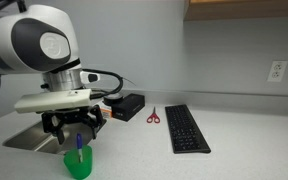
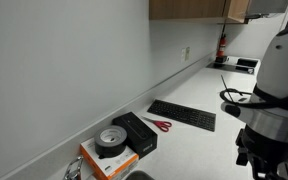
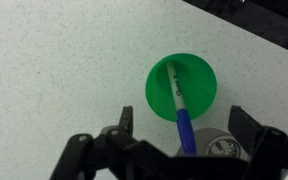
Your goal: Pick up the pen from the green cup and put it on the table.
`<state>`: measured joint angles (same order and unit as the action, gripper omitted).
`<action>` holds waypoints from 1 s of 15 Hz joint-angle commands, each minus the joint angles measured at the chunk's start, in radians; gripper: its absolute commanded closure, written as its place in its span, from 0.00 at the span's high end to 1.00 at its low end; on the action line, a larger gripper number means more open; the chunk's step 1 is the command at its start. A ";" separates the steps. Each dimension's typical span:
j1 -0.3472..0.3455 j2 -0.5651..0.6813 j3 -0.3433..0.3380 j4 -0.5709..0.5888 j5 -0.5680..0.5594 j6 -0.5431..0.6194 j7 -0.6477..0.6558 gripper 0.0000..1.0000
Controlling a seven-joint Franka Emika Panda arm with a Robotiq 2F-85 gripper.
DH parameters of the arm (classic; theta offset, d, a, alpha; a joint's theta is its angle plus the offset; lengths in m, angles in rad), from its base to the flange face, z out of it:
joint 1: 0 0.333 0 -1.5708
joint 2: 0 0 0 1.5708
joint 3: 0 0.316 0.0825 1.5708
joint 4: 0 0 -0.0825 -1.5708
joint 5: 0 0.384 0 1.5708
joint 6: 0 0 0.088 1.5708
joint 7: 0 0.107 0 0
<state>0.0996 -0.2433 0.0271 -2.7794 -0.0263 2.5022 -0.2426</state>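
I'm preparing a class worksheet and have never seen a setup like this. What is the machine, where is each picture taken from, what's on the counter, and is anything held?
It is a white robot arm with two fingers. Two pictures come from cameras in the room; the third looks down from the wrist. On the table are a green cup holding a blue pen, a keyboard and red-handled scissors. The fingers are open above the pen, so nothing is held.
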 commanded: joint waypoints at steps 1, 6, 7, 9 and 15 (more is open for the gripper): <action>0.012 0.066 0.036 0.014 -0.012 0.058 0.052 0.96; 0.009 0.093 0.055 0.018 -0.011 0.106 0.053 0.55; 0.010 0.095 0.055 0.018 -0.008 0.115 0.048 0.45; 0.010 0.098 0.054 0.017 -0.006 0.140 0.043 0.30; 0.002 0.063 0.051 0.009 -0.013 0.129 0.053 0.03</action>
<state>0.1010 -0.1574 0.0801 -2.7660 -0.0301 2.6354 -0.2131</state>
